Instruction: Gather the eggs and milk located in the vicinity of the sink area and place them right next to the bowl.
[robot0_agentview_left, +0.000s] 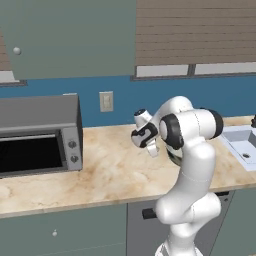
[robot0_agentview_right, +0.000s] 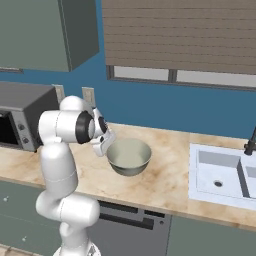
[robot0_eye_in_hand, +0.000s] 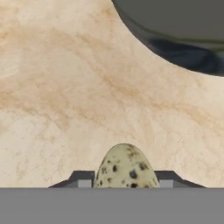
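Egg held over bare tabletop, just short of the bowl.
Pincer is closed narrowly on the speckled egg; lower it gently onto the marble beside the bowl's rim, let it settle before letting go, since it may roll. Sink lies well beyond.

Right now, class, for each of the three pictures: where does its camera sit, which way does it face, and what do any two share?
Left base view: behind the arm's left, looking forward and down at the counter; arm at right.
Right base view: behind the arm's right, over the bowl and sink; arm at left.
Hand view: on the hand, facing down at counter; egg between fingertips.
Shared: bowl, counter.
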